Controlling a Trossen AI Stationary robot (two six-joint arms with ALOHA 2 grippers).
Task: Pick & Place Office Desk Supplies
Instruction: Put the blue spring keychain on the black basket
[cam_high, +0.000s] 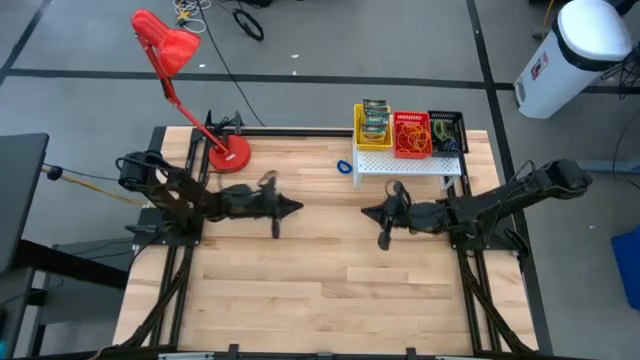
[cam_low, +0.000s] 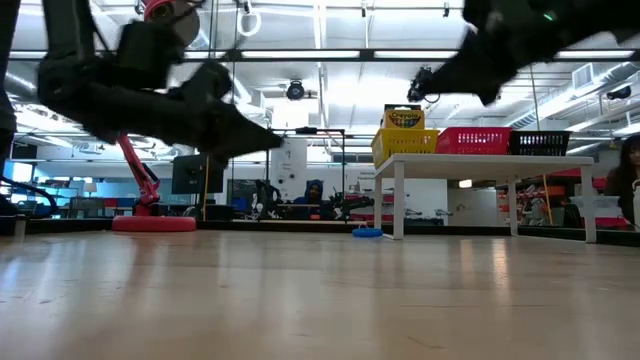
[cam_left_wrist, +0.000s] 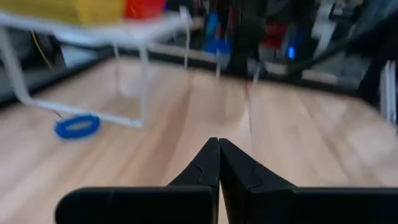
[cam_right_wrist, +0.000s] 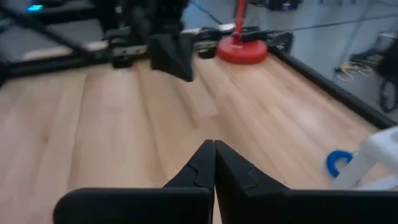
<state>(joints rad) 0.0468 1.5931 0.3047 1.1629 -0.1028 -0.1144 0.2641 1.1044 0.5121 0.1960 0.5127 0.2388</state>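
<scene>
Both jaws are pressed together, holding nothing. The left gripper (cam_high: 297, 207) and right gripper (cam_high: 366, 212) face each other above mid-bench, arms outstretched. Yellow (cam_high: 372, 124), red (cam_high: 411, 135) and black baskets (cam_high: 447, 131) sit on a white shelf (cam_high: 400, 163) far right; a blue band (cam_high: 344, 167) lies beside it.

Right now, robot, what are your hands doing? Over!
Left gripper shut, empty, mid-table. Right gripper shut, empty, facing it. Blue rubber band loose beside white shelf. Nothing in the way.
</scene>
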